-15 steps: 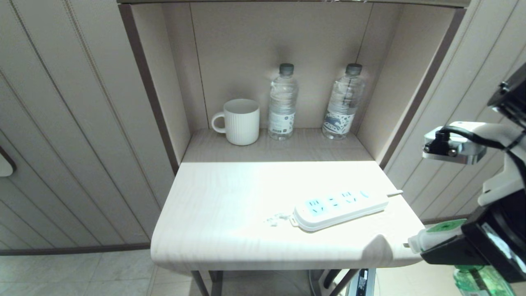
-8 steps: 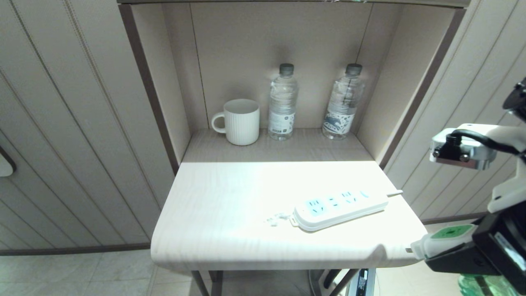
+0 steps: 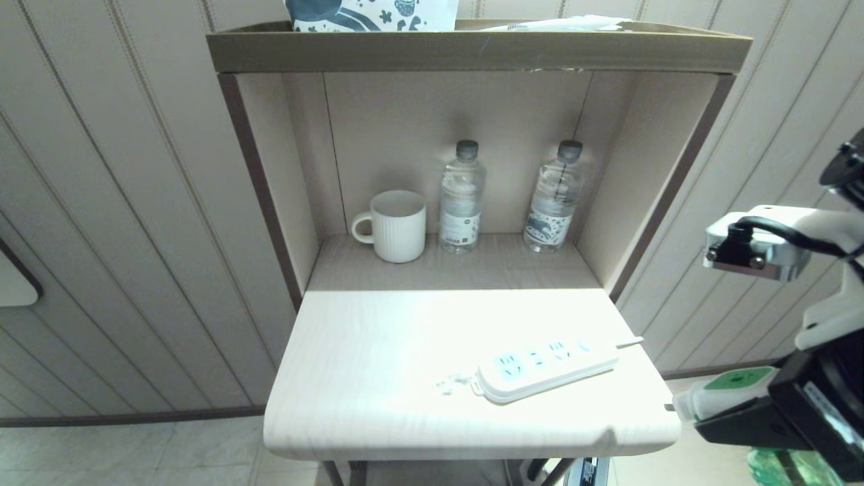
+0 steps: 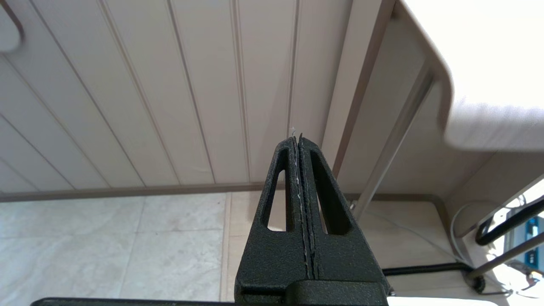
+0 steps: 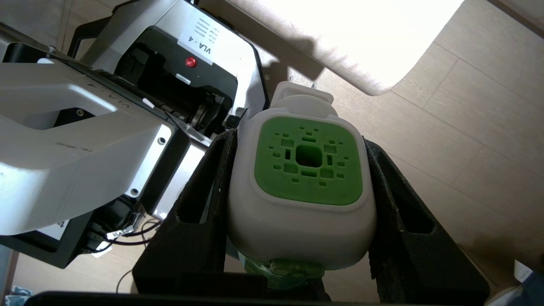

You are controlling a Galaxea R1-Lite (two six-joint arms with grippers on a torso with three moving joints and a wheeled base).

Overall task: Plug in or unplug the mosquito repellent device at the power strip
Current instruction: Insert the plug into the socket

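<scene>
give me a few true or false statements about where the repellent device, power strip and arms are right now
1. The mosquito repellent device is plugged into the power strip. False: the right gripper holds it off the table's right edge, apart from the strip.
2. All three sockets of the power strip are unoccupied. True.
3. The left gripper is open. False: its fingers are pressed together, up in front of the table's left side, well above the floor.
4. The mug stands to the left of the two water bottles in the alcove. True.
5. The power strip lies in the alcove beside the mug. False: it lies on the front part of the table, towards the right.
</scene>
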